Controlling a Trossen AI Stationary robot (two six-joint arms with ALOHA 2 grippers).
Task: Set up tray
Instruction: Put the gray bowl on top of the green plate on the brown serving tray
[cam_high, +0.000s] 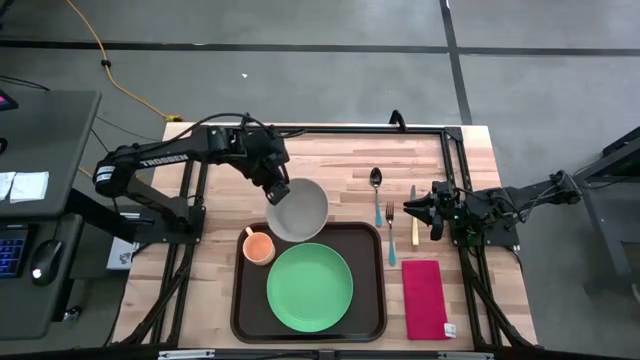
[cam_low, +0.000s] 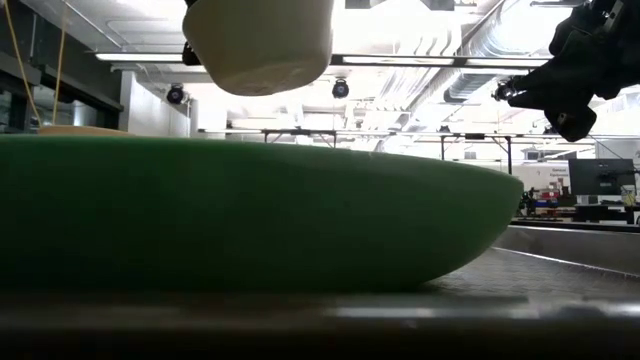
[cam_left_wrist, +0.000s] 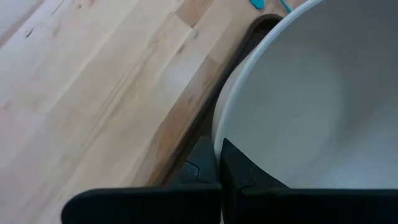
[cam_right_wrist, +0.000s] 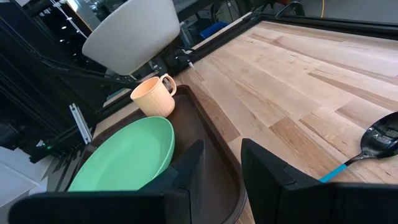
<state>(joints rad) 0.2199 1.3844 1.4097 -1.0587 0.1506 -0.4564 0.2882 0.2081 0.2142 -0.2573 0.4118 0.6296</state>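
On the left side of the table (cam_high: 330, 150) we have our left claw (cam_high: 275, 190) pinched shut on the rim of a white bowl (cam_high: 297, 209), one finger inside the wall and one outside, holding it in the air. From above, the bowl hangs over the far edge of the tray (cam_high: 370, 300), straddling the rim there, and the level view shows it clear above the green plate (cam_high: 310, 286).

We judge the step in hand to be bringing the bowl to the tray. The tray lies at the near middle of the table, with an orange cup (cam_high: 259, 246) in its far left corner and the plate filling most of the floor. The next move calls for a spot where the bowl can sit flat: either on the plate, or on the bare strip at the far right corner. That strip looks narrow for the bowl, so we would watch the raised rim and the cup just beside the bowl.

Right of the tray lie a spoon (cam_high: 376, 184), a fork (cam_high: 390, 235), a knife (cam_high: 413, 222) and a red napkin (cam_high: 424, 298), all still on bare wood. Our right claw (cam_high: 416, 210) waits above the knife, fingers apart and holding nothing. Open wood lies beyond the tray's far edge.
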